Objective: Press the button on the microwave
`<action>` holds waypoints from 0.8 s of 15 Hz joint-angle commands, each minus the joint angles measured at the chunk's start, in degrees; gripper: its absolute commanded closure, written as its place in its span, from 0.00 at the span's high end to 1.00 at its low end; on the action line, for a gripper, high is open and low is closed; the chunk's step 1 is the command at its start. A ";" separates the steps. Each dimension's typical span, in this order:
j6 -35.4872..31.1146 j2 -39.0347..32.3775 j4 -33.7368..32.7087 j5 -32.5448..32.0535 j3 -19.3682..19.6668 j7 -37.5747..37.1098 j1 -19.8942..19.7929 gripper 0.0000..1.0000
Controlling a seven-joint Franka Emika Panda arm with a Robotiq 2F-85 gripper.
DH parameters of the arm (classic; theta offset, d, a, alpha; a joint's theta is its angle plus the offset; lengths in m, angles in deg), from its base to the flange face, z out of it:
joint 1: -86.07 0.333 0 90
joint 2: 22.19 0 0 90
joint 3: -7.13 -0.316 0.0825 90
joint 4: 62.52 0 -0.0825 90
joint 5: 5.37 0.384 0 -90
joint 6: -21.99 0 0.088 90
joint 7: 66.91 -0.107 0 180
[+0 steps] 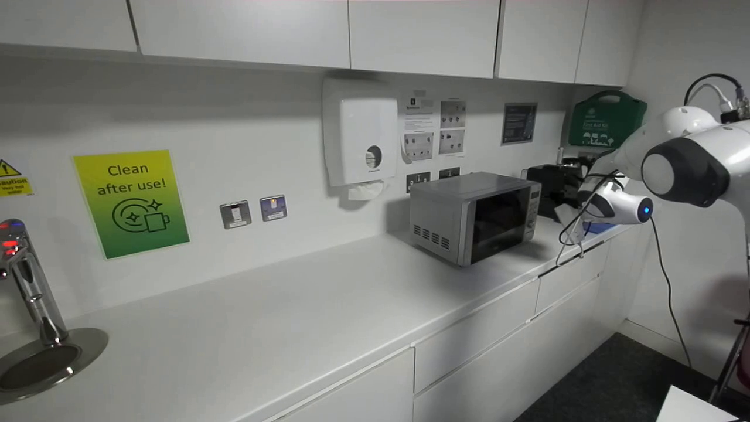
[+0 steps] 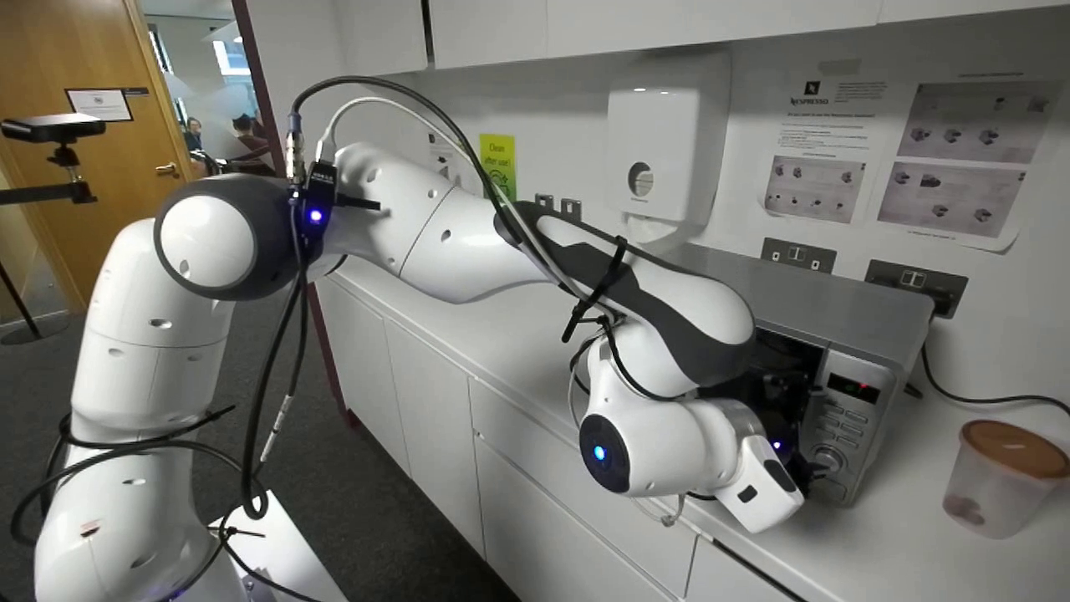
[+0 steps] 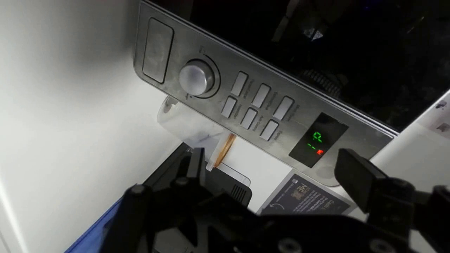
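Observation:
The silver-grey microwave (image 1: pixel 439 220) stands on the counter with its dark window facing the arm; it also shows in an exterior view (image 2: pixel 844 305), partly behind the arm. In the wrist view its control strip (image 3: pixel 218 116) runs diagonally. The strip carries a lit display (image 3: pixel 318 140) with green and red marks, several small buttons (image 3: pixel 261 95), a round dial (image 3: pixel 196 77) and a large rectangular button (image 3: pixel 157 50). My gripper (image 3: pixel 270 163) is open and empty, its fingers wide apart before the strip. In an exterior view the gripper (image 2: pixel 811 468) is mostly hidden behind the wrist, near the dial.
A clear tub with an orange-brown lid (image 2: pixel 1007 481) stands beside the microwave. A black appliance (image 1: pixel 551 187) is beyond it. A white dispenser (image 1: pixel 360 138) hangs on the wall. Cupboards (image 1: pixel 422 35) overhang the counter (image 1: pixel 263 328). Cables (image 2: pixel 393 88) hang along the arm.

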 commanded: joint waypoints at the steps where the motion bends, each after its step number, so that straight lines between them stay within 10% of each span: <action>1: 3.56 1.23 2.12 2.45 -1.54 6.54 -1.94 1.00; 12: 0.99 -0.32 0.39 0.18 -3.30 3.38 -2.97 1.00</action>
